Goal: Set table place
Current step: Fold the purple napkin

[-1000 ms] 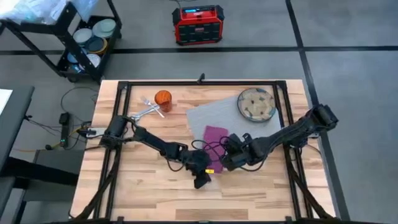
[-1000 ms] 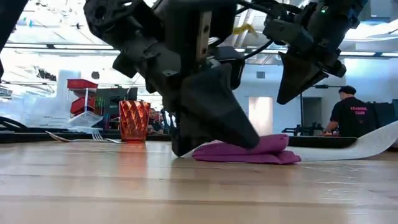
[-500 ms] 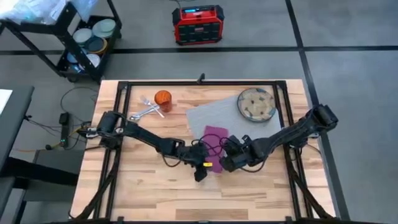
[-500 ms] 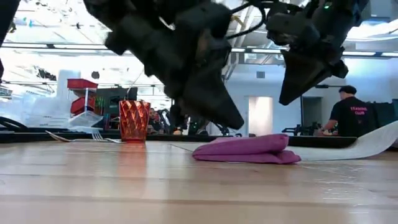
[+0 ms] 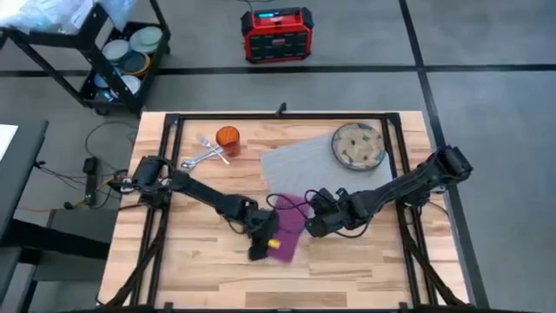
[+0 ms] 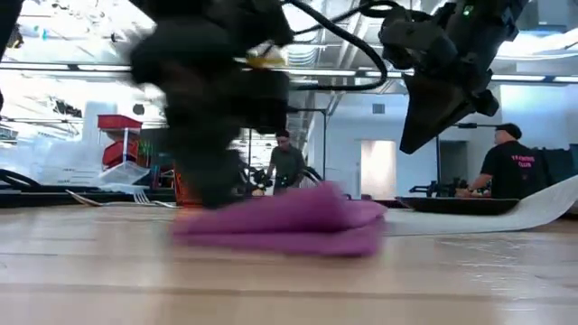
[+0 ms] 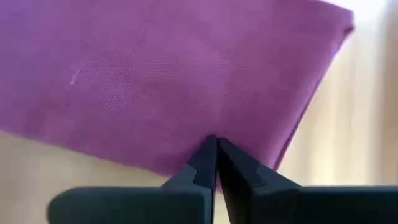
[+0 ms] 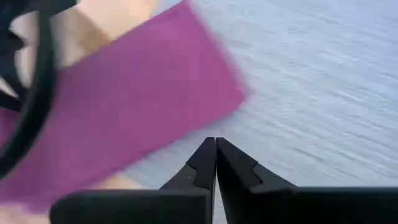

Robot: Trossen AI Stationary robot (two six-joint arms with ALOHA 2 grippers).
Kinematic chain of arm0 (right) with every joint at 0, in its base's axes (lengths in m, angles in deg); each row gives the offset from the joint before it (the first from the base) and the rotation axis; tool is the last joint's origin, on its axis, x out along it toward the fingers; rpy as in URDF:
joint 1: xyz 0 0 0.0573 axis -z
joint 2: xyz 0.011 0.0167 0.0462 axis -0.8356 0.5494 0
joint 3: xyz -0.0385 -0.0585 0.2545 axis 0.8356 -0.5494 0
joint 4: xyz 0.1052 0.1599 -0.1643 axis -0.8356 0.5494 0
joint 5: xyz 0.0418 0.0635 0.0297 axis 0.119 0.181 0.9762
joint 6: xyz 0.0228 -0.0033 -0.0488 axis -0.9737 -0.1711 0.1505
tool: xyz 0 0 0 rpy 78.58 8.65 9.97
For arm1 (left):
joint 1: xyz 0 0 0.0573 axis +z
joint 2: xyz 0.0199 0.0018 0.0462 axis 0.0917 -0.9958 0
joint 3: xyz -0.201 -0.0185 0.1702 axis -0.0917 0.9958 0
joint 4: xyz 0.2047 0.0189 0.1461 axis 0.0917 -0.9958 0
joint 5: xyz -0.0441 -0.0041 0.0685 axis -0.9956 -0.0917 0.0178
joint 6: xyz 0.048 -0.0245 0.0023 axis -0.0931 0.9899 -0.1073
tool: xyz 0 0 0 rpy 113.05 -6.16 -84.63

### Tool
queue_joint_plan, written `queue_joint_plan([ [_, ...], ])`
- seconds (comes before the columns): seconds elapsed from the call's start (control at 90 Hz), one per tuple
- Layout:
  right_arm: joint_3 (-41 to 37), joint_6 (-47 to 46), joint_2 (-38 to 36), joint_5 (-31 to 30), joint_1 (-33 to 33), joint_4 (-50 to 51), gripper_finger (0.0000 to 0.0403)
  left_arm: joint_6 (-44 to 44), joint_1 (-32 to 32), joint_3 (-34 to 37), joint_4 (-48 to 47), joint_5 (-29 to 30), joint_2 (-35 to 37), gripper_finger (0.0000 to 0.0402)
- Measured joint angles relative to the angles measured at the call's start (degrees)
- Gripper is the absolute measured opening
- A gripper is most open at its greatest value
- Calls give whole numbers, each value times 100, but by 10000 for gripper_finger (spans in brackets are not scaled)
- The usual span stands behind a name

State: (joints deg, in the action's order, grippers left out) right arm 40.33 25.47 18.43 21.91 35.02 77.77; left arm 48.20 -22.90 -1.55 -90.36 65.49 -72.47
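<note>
Room clutter around the workspace

A red and black box (image 5: 276, 33) sits on the floor well beyond both pincers; a black cart (image 5: 104, 52) holding stacked dishes (image 5: 139, 43) stands off the left pincer's side; a person in black (image 6: 508, 162) stands behind.

Table (image 5: 200, 261): light wood planks, matt, black metal frame. Napkin (image 7: 174, 81): magenta woven cloth, soft, matt, fine weave visible. Mat (image 8: 323, 93): grey, ribbed texture, matt. Cup (image 5: 228, 137): orange, looks like glossy faceted plastic. Fork (image 5: 208, 144): shiny steel. Plate (image 5: 358, 144): beige, patterned, ceramic-looking.
</note>
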Motion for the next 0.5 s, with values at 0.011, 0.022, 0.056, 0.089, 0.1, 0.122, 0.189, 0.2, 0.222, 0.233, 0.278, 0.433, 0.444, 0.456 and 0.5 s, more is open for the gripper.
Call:
queue_joint_plan([
  [0.011,-1,37,0,38,0,-33,0,0,-32,0,-55,-61,3,0],
  [0.022,-2,77,1,78,0,-70,0,3,-64,0,-113,-119,6,0],
  [0.056,-2,207,2,188,0,-217,0,25,-165,4,-297,-252,20,0],
  [0.089,-2,341,2,309,0,-382,0,76,-269,6,-427,-317,43,0],
  [0.1,-2,391,2,358,0,-434,0,103,-306,7,-465,-322,55,0],
  [0.122,-2,483,2,448,0,-535,0,169,-382,11,-533,-322,78,0],
  [0.189,-2,739,2,781,2,-824,0,454,-603,50,-671,-276,216,0],
  [0.2,-2,772,2,829,9,-873,0,501,-634,55,-683,-251,254,0],
  [0.222,-2,836,2,904,17,-966,0,616,-689,57,-674,-180,332,0],
  [0.233,-2,851,2,923,23,-1011,0,676,-717,59,-658,-133,365,0],
  [0.278,-2,889,2,1018,42,-1173,0,932,-809,69,-534,122,532,0],
  [0.433,-34,1382,4,1575,170,-1990,0,1728,-1069,89,-32,1024,1127,0],
  [0.444,-55,1415,4,1648,186,-2096,0,1766,-1087,86,36,1060,1162,0],
  [0.456,-79,1442,4,1722,202,-2203,0,1800,-1108,82,118,1089,1189,0],
  [0.5,-220,1508,2,2011,263,-2657,0,1915,-1210,64,505,1171,1235,0],
])
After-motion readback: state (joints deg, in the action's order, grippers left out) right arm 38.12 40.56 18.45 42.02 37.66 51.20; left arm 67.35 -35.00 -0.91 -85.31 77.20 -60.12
